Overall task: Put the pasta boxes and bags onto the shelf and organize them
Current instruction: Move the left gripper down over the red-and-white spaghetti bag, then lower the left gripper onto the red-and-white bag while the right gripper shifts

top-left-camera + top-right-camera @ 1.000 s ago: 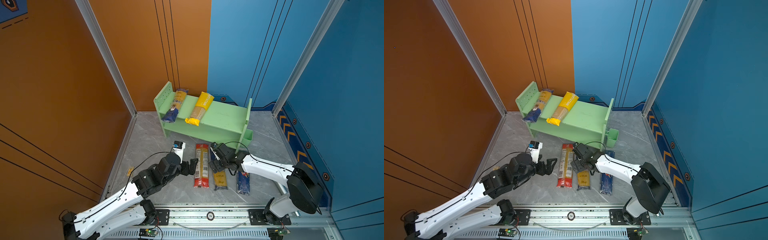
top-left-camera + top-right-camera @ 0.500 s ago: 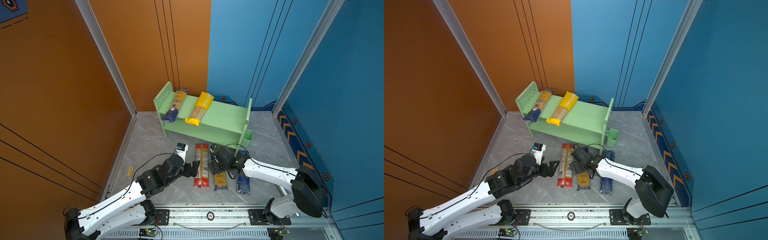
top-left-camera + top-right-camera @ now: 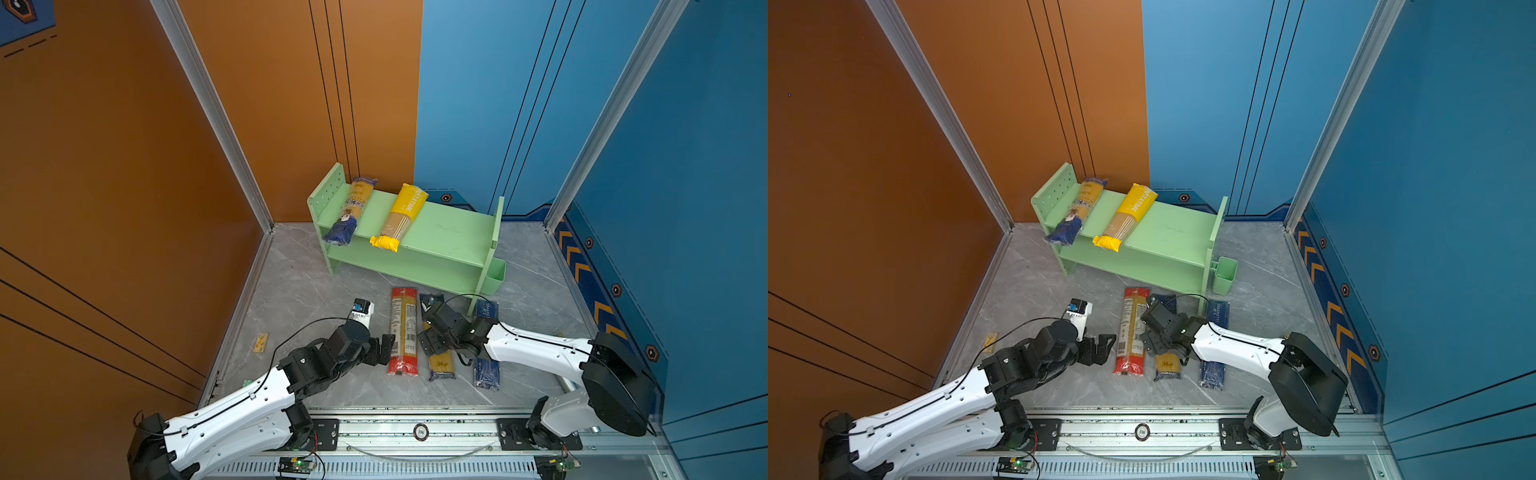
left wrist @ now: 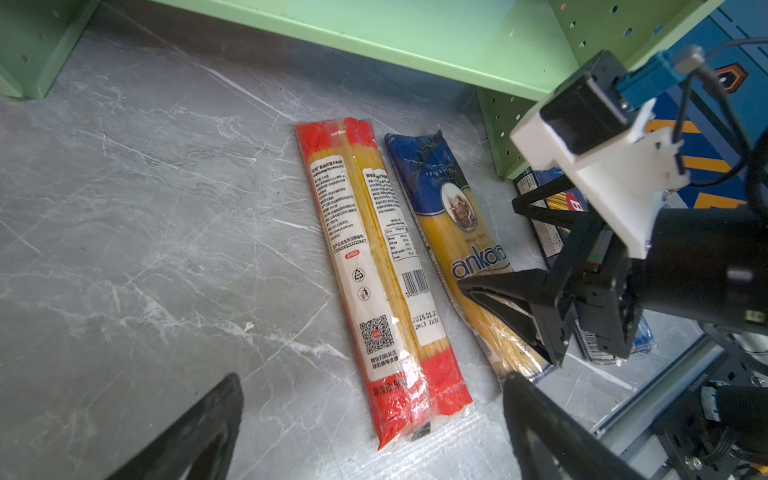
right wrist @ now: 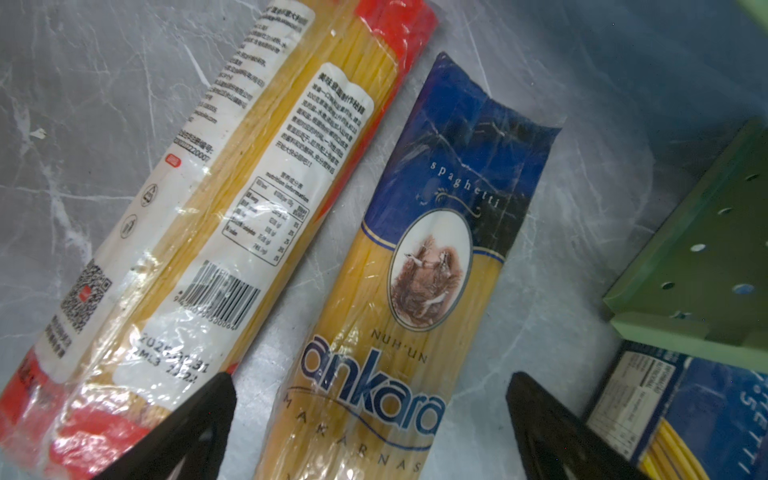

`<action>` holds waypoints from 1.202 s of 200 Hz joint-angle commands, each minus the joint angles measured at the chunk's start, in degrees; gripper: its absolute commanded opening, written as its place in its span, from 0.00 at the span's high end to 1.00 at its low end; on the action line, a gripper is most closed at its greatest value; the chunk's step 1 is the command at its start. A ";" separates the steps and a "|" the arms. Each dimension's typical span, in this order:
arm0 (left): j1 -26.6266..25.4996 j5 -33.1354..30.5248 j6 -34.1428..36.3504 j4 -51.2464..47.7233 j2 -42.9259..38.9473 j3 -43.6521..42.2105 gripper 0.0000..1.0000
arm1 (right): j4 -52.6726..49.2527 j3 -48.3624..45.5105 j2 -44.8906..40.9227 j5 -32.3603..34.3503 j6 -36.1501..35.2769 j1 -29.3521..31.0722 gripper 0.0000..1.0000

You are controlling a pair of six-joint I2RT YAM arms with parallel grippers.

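**Two shelved, three to go: pick hazards**

Count two packs lying across the top tier of the shelf [image 3: 446,232]: yellow-and-blue bag [image 3: 352,208] by the perforated end, yellow bag [image 3: 401,216] beside it, apart. Find three more side by side on the surface [image 3: 299,291] in front: red-ended bag [image 3: 403,332], Ankara bag [image 5: 395,332], blue bag [image 3: 486,372].

Read right tool [image 5: 370,375] as open and empty, jaws straddling the Ankara bag, one finger close to the red-ended bag, the other close to the blue bag. Read left tool [image 4: 372,380] as wide open, empty, aimed at the red-ended bag's near end.

Judge step in hand: lining up over the Ankara bag.

Flag hazards: pinching the neighbour's film with the target, given tight spacing; slick wrap sliding out; long pack drooping if held off-centre; clipping the shelf's edge on the lift; tools fouling each other, working so near.
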 commanded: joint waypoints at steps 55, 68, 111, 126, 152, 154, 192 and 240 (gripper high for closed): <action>-2.77 -1.97 -3.70 2.24 0.62 -3.80 0.02 | 1.33 -1.17 -0.39 5.85 2.31 1.49 0.00; -2.91 -2.37 -3.81 2.35 0.23 -4.11 0.02 | 1.36 -0.99 -0.24 6.37 2.31 1.75 0.00; -3.13 -2.78 -4.69 2.60 -1.02 -5.88 0.02 | 1.40 0.22 0.89 8.73 3.90 2.92 0.00; -3.15 -3.34 -5.13 2.99 -1.28 -6.76 0.02 | 0.92 1.41 1.72 9.99 4.32 3.57 0.00; -3.16 -3.65 -5.66 4.32 -1.41 -8.18 0.02 | -0.29 3.03 3.37 11.82 4.58 4.69 0.00; -3.16 -3.73 -5.66 4.36 -1.34 -8.22 0.02 | -0.34 3.18 3.50 11.96 4.54 4.79 0.00; -3.24 -3.76 -6.12 4.36 -0.91 -8.91 0.02 | -1.05 3.41 5.13 14.17 5.46 5.20 0.00; -3.33 -3.92 -6.71 4.37 -0.79 -9.72 0.02 | -2.84 3.50 6.67 17.42 6.44 5.21 0.00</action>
